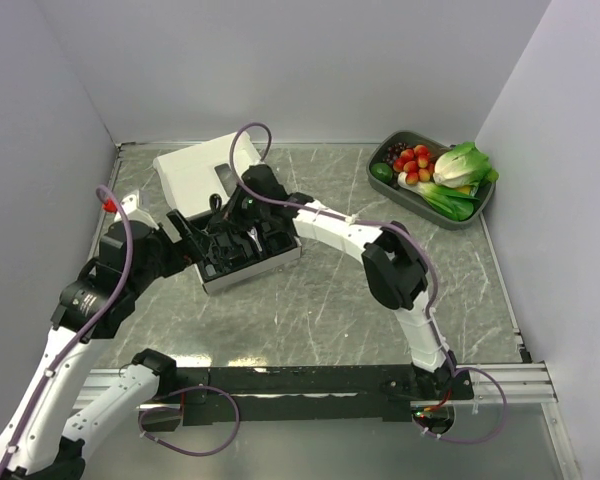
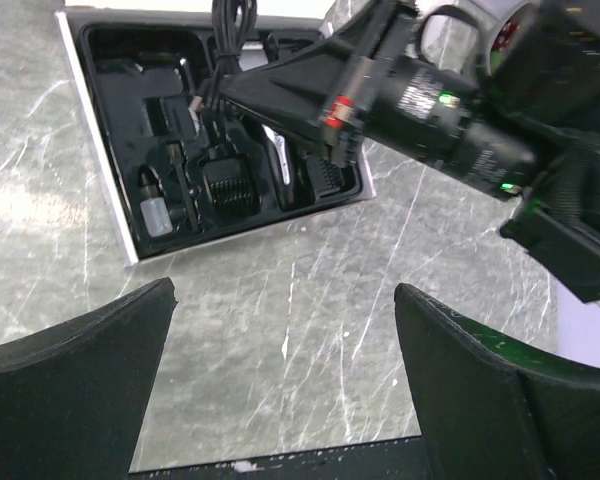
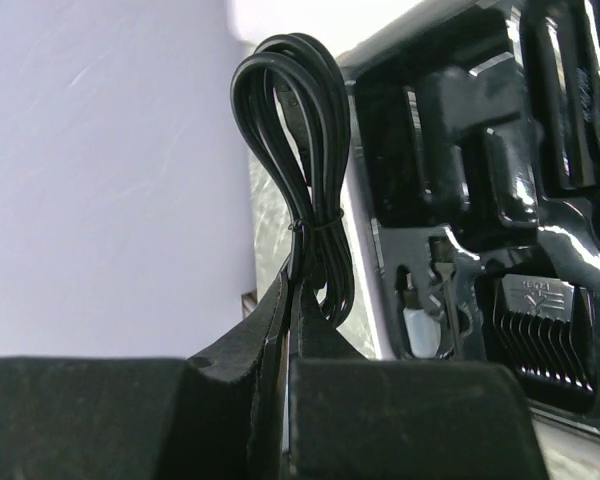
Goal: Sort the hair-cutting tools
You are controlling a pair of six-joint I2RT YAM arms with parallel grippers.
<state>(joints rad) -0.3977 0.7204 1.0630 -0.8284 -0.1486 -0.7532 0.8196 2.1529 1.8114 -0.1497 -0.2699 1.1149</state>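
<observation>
A tray (image 2: 130, 110) of glossy black moulded plastic catches bright highlights, and the table (image 2: 310, 330) under it is smooth and softly shiny, like grey marble veined in white. In the tray, a ribbed comb attachment (image 2: 228, 188) looks like duller black plastic, and a slim blade (image 2: 278, 160) gleams like polished metal. The looped cord (image 3: 300, 150) is smooth, shiny black rubber or plastic, while the left gripper (image 2: 285, 292) has fingers (image 2: 80, 380) of matt, faintly grainy black plastic.

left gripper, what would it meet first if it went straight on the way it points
The left gripper likely meets the right gripper or its looped cord, over the black tray; depth unclear.
</observation>
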